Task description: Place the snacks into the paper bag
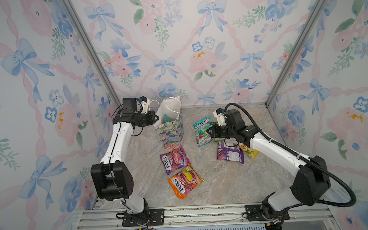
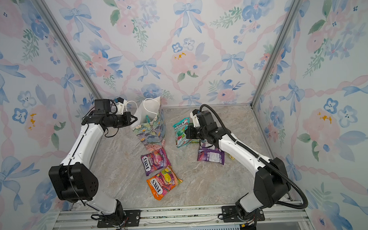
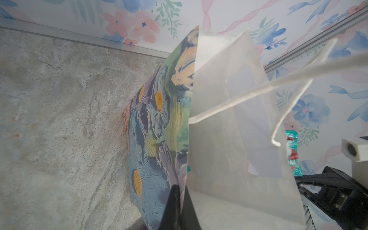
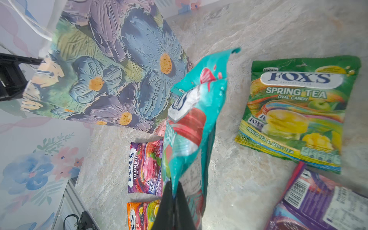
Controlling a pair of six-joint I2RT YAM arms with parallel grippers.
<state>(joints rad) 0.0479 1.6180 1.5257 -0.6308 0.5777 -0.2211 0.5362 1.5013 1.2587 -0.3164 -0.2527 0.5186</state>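
A: So, in both top views, where does the paper bag (image 1: 172,131) stand?

B: Upright at 11 o'clock on the marbled grey counter (image 1: 224,182), mouth open, white inside, painted flowers outside. A teal edge (image 1: 166,118) shows inside the mouth. The left gripper (image 1: 157,117), at the bag's 9 o'clock, is pressed together on the rim.

A: And the snacks?

B: The right gripper (image 1: 209,131) pinches a teal packet (image 1: 200,129) at 12 o'clock on the counter, at the bag's 3 o'clock, near it and not touching. A purple Berries packet (image 1: 174,160) lies at the bag's 6 o'clock, an orange packet (image 1: 184,181) touching it at 7 o'clock on the counter. A purple packet (image 1: 230,153), label side up, lies at 3 o'clock, with a yellow packet (image 1: 252,152) partly under the right arm (image 1: 272,145).

A: What does the left wrist view add?

B: Black fingers (image 3: 172,211) close on the bag's (image 3: 157,119) wall, one on the printed outside, one on the white inside. Two white cord handles (image 3: 239,95) cross in front of the white inside. Past the far wall a strip of the teal packet (image 3: 292,153) shows.

A: And the right wrist view?

B: The gripper's fingers (image 4: 163,215) meet on one edge of the teal packet (image 4: 191,123), which sticks out toward the bag (image 4: 111,65) and appears raised off the counter. A green Spring Tea packet (image 4: 294,111) lies flat beside it, the purple packet (image 4: 318,199) just beside that. The Berries (image 4: 145,167) and orange (image 4: 143,215) packets lie beyond the held one.
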